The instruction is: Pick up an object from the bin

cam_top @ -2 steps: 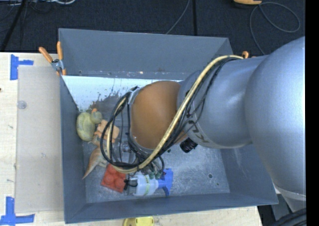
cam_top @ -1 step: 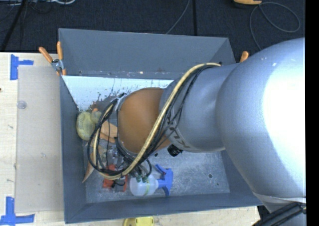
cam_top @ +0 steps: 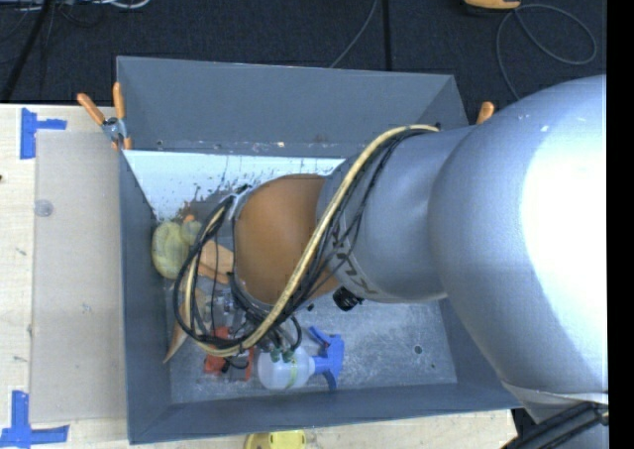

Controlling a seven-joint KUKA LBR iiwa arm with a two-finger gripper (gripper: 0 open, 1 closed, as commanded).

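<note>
In the near left part of the bin (cam_top: 297, 110), under the arm's rounded orange cover (cam_top: 272, 234) and its looped cables (cam_top: 319, 229), the gripper (cam_top: 230, 330) hangs low over the floor. The cover and cables hide its tip, so I cannot tell whether the claw is apart or together, and nothing can be seen held in it.

Three things lie closest to it. A white bottle (cam_top: 282, 373) with a blue top (cam_top: 329, 353) lies just to its near right. A small red piece (cam_top: 214, 366) sits just on its near side, close to the bin's near wall. A pale yellow-green lump (cam_top: 170, 247) rests further off against the left wall. Which of them the gripper is meant for is not clear from here.

The bottle looks the likeliest pick. It lies on its side, its long axis running roughly left to right along the near wall, with the blue top pointing right and a little toward the far side.

To pick it well, the claw should probably close across the short width of the white body rather than along its length, and away from the blue top, which looks knobbly and may slip. The round body could roll toward the near wall when touched, so a straight descent centred on it seems safest. The cables hang close to the red piece and the bottle and could drag them aside.
</note>
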